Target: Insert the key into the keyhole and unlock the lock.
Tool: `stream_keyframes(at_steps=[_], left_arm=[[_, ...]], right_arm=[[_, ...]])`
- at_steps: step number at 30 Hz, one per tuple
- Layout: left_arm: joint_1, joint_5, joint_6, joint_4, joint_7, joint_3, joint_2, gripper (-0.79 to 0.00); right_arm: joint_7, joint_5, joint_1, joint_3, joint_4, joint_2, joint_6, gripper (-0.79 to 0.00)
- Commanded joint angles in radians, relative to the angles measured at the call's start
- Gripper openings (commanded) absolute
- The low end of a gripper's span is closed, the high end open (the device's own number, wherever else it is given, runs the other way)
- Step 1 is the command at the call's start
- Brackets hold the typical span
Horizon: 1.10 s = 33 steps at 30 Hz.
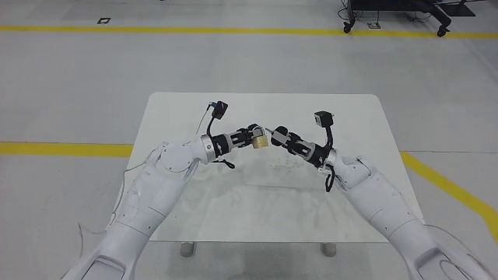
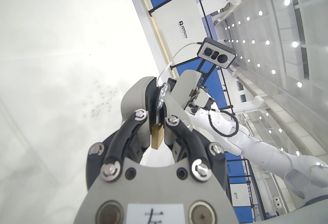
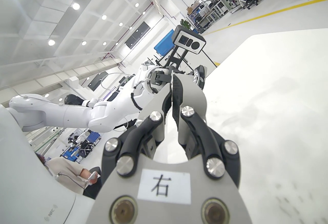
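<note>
Top view: the two hands stood tip to tip above the smooth white desk [image 1: 194, 124], at what looked like the insertion step. The left hand [image 1: 250, 137] was clamped on the small, blocky brass lock [image 1: 260, 141], held clear of the desktop. Just beside it, the right hand [image 1: 277, 134] had its ribbed black pads [image 3: 176, 99] pinched together, any key between them too hidden to confirm. The next move likely called for aligning a thin blade with the keyhole, then twisting.

White table [image 1: 179, 117], faint scuffs [image 1: 284, 167] mid-surface; yellow floor lines [image 1: 233, 29]; wheeled black frame [image 1: 401, 4], perhaps cart, far back.
</note>
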Motion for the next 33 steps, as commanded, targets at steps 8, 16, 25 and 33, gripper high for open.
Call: stream_keyframes(at_steps=[8,16,25,33], left_arm=[[-0.002,0.008,0.000,-0.001,-0.002,0.000,0.001,-0.785],[-0.004,-0.378,0.132,0.100,-0.046,0.011,-0.036,-0.785],[-0.186,-0.559,0.271,0.403,-0.099,0.147,-0.132,-0.785],[-0.224,-0.526,0.263,0.432,-0.107,0.173,-0.144,-0.785]], right_arm=[[0.000,0.008,-0.003,0.018,-0.001,0.001,0.000,-0.785],[-0.032,0.041,-0.046,0.040,-0.042,0.005,0.066,-0.785],[0.002,0.061,-0.220,0.208,-0.289,0.066,0.366,-0.785],[0.013,0.055,-0.238,0.223,-0.322,0.072,0.399,-0.785]])
